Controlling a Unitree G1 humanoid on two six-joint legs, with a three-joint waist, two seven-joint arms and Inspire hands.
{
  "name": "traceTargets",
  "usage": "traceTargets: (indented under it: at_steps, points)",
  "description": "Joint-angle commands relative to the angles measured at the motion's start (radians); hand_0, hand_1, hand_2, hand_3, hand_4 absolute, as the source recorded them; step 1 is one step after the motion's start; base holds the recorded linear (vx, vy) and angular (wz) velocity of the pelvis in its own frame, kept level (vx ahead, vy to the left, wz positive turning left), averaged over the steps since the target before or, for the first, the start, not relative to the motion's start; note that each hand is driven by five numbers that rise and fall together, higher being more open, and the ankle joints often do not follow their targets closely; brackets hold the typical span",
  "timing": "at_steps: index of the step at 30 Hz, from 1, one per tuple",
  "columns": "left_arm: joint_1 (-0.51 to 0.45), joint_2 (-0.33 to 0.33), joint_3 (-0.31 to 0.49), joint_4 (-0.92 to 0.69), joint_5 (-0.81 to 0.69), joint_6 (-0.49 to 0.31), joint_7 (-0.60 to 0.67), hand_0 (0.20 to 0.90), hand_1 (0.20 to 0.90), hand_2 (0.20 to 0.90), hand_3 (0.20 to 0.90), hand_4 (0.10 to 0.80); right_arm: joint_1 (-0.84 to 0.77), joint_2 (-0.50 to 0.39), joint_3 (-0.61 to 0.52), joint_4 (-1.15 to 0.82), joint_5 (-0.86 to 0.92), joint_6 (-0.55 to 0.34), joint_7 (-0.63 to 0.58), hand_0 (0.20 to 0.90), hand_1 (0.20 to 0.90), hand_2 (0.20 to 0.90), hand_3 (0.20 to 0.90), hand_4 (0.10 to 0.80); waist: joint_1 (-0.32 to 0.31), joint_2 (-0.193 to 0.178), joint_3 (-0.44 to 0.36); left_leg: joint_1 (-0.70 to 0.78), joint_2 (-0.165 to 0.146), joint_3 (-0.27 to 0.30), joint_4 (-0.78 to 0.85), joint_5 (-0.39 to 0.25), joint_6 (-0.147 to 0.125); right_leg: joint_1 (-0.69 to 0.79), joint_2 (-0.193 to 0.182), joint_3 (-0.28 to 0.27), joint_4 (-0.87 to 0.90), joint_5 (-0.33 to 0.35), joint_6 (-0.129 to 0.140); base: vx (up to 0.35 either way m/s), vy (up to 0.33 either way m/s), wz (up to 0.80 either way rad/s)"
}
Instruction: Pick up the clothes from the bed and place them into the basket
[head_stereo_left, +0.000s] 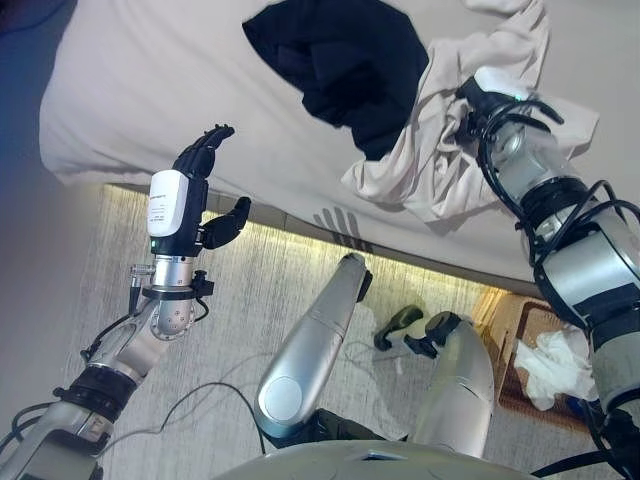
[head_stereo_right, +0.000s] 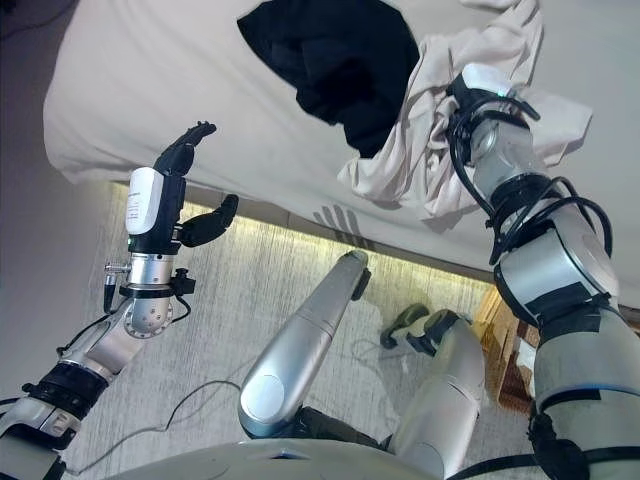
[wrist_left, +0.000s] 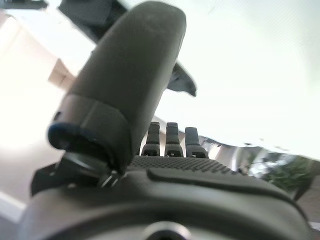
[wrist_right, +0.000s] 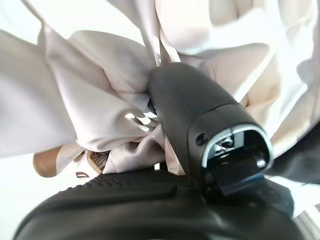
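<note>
In the left eye view, the right hand (head_stereo_left: 478, 100) is seen buried in the beige garment (head_stereo_left: 440, 160) on the bed (head_stereo_left: 150, 90), with a black garment (head_stereo_left: 345, 60) lying just beside it, toward the left hand. The left hand (head_stereo_left: 205, 160) is held upright and released, fingers straight, well apart from both garments and empty. The basket (head_stereo_left: 520, 345) is seen below the right arm, already holding white cloth (head_stereo_left: 555, 365). In the right wrist view, the beige garment is bunched against the thumb (wrist_right: 195, 115) and appears pinched, its folds trailing away from the palm. The right hand is judged nearer for the lift toward the basket.
</note>
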Motion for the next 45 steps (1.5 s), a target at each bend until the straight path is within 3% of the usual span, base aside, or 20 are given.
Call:
traceTargets:
  at_steps: [1,8,9,14,19,23,26,29,39,45]
  points:
    - [0.011,0.033,0.071,-0.068,-0.029,-0.014,0.022,0.900,0.900,0.900,0.900,0.800,-0.043,-0.032,-0.034,-0.093,0.058,-0.049,-0.076,0.300,0.300,0.300,0.200,0.100,-0.012,-0.032,-0.045,0.107,0.016,0.032,-0.061,-0.035,0.033,0.083,0.031,-0.027,-0.077,0.143,0.031,0.090,-0.003,-0.23]
    - [0.028,0.012,0.083,-0.042,-0.027,0.003,-0.017,0.900,0.900,0.900,0.900,0.800,0.051,-0.096,-0.109,-0.213,0.116,-0.060,-0.141,0.300,0.300,0.300,0.200,0.100,-0.056,-0.058,-0.109,0.295,0.091,0.049,-0.222,-0.007,0.011,0.282,0.043,-0.026,-0.242,0.181,0.035,0.086,-0.001,-0.20]
    - [0.033,0.007,0.087,-0.035,-0.025,0.007,-0.021,0.900,0.900,0.900,0.900,0.800,0.073,-0.113,-0.126,-0.244,0.124,-0.057,-0.147,0.300,0.300,0.300,0.200,0.100,-0.067,-0.067,-0.129,0.321,0.105,0.058,-0.276,0.032,0.009,0.314,0.049,-0.036,-0.301,0.217,0.025,0.047,-0.010,-0.26]
    - [0.052,-0.002,0.102,-0.005,-0.026,0.009,-0.056,0.900,0.900,0.900,0.900,0.800,0.158,-0.183,-0.190,-0.344,0.171,-0.068,-0.168,0.300,0.300,0.300,0.200,0.100,-0.108,-0.101,-0.206,0.454,0.152,0.081,-0.437,0.076,-0.013,0.448,0.082,-0.026,-0.485,0.266,0.037,0.106,-0.021,-0.18]
    - [0.056,-0.002,0.103,0.022,-0.032,0.014,-0.077,0.900,0.900,0.900,0.900,0.800,0.216,-0.247,-0.251,-0.413,0.202,-0.103,-0.198,0.300,0.300,0.300,0.200,0.100,-0.148,-0.125,-0.273,0.560,0.177,0.116,-0.583,0.121,-0.034,0.539,0.118,-0.011,-0.649,0.313,0.056,0.087,-0.011,-0.18]
    - [0.066,-0.003,0.112,0.055,-0.040,0.017,-0.099,0.900,0.900,0.900,0.900,0.800,0.258,-0.321,-0.319,-0.474,0.214,-0.142,-0.196,0.300,0.300,0.300,0.200,0.100,-0.189,-0.144,-0.339,0.652,0.185,0.157,-0.711,0.160,-0.051,0.607,0.156,0.013,-0.796,0.356,0.079,0.099,-0.003,-0.22]
    - [0.068,-0.002,0.114,0.063,-0.043,0.017,-0.099,0.900,0.900,0.900,0.900,0.800,0.270,-0.343,-0.336,-0.489,0.214,-0.153,-0.193,0.300,0.300,0.300,0.200,0.100,-0.200,-0.148,-0.357,0.667,0.185,0.167,-0.742,0.174,-0.053,0.615,0.161,0.018,-0.832,0.376,0.085,0.033,0.009,-0.18]
    - [0.073,-0.001,0.119,0.104,-0.056,0.006,-0.096,0.900,0.900,0.900,0.900,0.800,0.280,-0.425,-0.385,-0.534,0.208,-0.178,-0.196,0.300,0.300,0.300,0.200,0.100,-0.245,-0.159,-0.418,0.731,0.186,0.204,-0.856,0.204,-0.060,0.645,0.179,0.048,-0.933,0.422,0.113,0.062,0.006,-0.19]
    - [0.084,-0.011,0.114,0.199,-0.043,-0.037,-0.088,0.900,0.900,0.900,0.900,0.800,0.307,-0.590,-0.481,-0.615,0.219,-0.172,-0.194,0.300,0.300,0.300,0.200,0.100,-0.323,-0.174,-0.505,0.821,0.196,0.261,-1.036,0.244,-0.071,0.668,0.196,0.112,-1.076,0.500,0.162,0.011,0.003,-0.16]
    - [0.082,-0.021,0.104,0.230,-0.025,-0.055,-0.078,0.900,0.900,0.900,0.900,0.800,0.355,-0.662,-0.552,-0.640,0.247,-0.142,-0.216,0.300,0.300,0.300,0.200,0.100,-0.361,-0.184,-0.522,0.844,0.204,0.290,-1.080,0.251,-0.074,0.662,0.201,0.145,-1.109,0.523,0.178,-0.026,-0.007,-0.12]
